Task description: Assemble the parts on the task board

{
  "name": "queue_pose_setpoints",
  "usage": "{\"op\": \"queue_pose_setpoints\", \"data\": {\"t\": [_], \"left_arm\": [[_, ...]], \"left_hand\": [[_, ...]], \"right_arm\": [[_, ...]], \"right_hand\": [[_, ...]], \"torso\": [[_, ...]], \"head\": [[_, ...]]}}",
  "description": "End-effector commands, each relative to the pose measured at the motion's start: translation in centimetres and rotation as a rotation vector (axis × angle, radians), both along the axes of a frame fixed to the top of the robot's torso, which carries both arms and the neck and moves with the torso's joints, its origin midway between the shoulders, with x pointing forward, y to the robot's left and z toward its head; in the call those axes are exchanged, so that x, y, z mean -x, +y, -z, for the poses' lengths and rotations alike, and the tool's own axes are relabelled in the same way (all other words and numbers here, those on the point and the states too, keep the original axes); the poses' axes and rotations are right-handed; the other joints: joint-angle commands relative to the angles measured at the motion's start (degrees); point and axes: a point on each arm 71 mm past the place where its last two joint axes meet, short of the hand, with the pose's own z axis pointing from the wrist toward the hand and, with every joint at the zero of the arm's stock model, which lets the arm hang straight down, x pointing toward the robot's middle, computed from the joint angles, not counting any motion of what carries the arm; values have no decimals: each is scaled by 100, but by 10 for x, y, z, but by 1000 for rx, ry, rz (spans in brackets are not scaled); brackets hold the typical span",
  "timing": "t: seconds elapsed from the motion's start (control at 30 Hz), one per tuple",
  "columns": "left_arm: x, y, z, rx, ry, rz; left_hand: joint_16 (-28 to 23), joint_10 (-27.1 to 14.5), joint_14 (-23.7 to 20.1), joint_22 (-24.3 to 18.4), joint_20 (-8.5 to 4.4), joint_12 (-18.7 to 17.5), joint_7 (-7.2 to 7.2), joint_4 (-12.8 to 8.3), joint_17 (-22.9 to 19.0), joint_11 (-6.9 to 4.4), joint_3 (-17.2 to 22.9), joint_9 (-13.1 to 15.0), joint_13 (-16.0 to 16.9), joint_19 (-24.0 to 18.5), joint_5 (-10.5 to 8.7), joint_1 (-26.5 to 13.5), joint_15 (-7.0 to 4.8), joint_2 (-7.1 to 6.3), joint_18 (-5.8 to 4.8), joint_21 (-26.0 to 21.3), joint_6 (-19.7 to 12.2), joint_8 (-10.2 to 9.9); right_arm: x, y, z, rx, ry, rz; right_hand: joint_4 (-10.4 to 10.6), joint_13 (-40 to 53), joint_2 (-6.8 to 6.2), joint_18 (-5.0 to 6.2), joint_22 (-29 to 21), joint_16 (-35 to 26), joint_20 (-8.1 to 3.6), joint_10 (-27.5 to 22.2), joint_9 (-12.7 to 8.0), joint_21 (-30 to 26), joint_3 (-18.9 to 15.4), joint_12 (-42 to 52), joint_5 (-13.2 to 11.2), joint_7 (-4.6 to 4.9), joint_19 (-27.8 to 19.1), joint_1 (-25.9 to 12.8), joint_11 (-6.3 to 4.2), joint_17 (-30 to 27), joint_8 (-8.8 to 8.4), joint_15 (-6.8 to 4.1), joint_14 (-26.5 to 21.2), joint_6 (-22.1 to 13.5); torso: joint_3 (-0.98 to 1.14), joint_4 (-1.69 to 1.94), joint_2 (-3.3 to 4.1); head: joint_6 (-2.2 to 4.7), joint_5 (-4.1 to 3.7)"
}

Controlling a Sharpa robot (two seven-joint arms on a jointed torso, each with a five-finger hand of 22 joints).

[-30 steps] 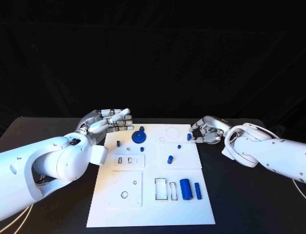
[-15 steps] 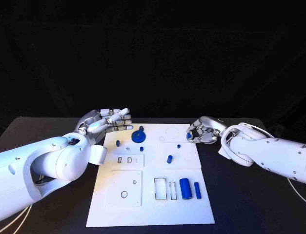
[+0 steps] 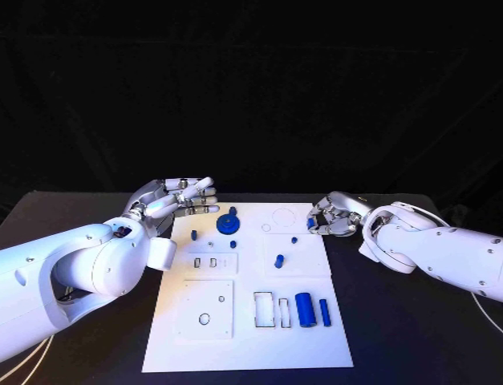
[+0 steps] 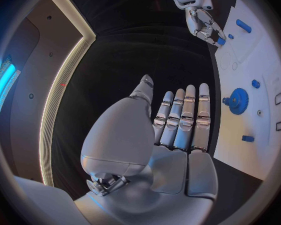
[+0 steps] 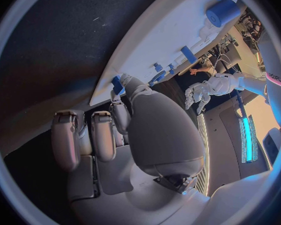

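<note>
1. Task board (image 3: 251, 321): a white plate lying flat on the black bench (image 3: 413, 337), occupying the centre and lower centre of the head view, between the two arms.
2. Blue gear (image 3: 228, 224): sits in the upper left part of the board, with a small blue peg (image 3: 195, 236) to its lower left and another short blue part (image 3: 235, 245) just below it.
3. Blue pin (image 3: 279, 261): lies at a tilt near the middle of the board.
4. Large blue cylinder (image 3: 305, 310): lies in the lower right part of the board, with a slim blue bar (image 3: 324, 313) just beside it on the right and two rectangular cut-outs to its left.
5. Left hand (image 3: 180, 199): hovers at the upper left corner of the board, above the bench, near the gear but apart from it. In the left wrist view its fingers (image 4: 189, 116) are extended side by side, slightly spread, and hold nothing.
6. Right hand (image 3: 334, 216): is at the upper right edge of the board. Its fingers are curled in and pinch a small blue part (image 3: 311, 224); in the right wrist view a fingertip (image 5: 120, 101) is on this part at the board's edge.
7. Whether the pinched part touches the board cannot be determined.
</note>
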Motion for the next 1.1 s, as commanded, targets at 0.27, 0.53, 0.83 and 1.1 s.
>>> {"op": "queue_pose_setpoints", "data": {"t": [0.27,0.53,0.83,1.1], "left_arm": [[0,-1,-1,9,-8,8],[0,-1,-1,9,-7,9],[0,0,-1,8,-6,8],[-1,1,0,6,-4,4]], "left_hand": [[-19,-15,-10,-5,-9,-39,16,1,-9,36,-20,-2,0,39,-2,-17,43,53,83,-26,3,-20],[-19,-15,-10,-5,-9,-39,16,1,-9,36,-20,-2,0,39,-2,-17,43,53,83,-26,3,-20],[-23,-16,-9,-6,-9,-42,17,-1,-9,36,-19,-2,0,40,-2,-14,44,58,83,-28,3,-23],[-27,-16,-8,-7,-9,-45,17,-5,-9,37,-17,-2,0,42,-3,-9,44,64,83,-30,4,-26]], "right_arm": [[-1,0,2,15,2,3],[-1,1,0,9,-29,44],[1,2,-3,12,-70,104],[13,19,-10,-22,-64,101]], "right_hand": [[-28,92,96,3,1126,59,-61,131,57,87,111,107,-111,-99,260,34,-69,776,144,-72,429,252],[6,156,164,-6,1156,62,-108,202,103,113,128,167,-150,-171,286,-56,-130,787,249,-124,432,393],[-6,173,224,-8,1165,53,-144,226,119,117,183,179,-12,-200,294,-72,-161,772,276,-156,429,394],[-145,167,326,-12,1180,48,-170,216,136,127,416,156,-11,-200,305,76,-171,768,296,-173,429,375]], "torso": [[2,2,3],[-2,0,2],[-1,2,-1],[-8,-4,-11]], "head": [[-13,-2],[-20,-2],[-28,10],[-40,17]]}}
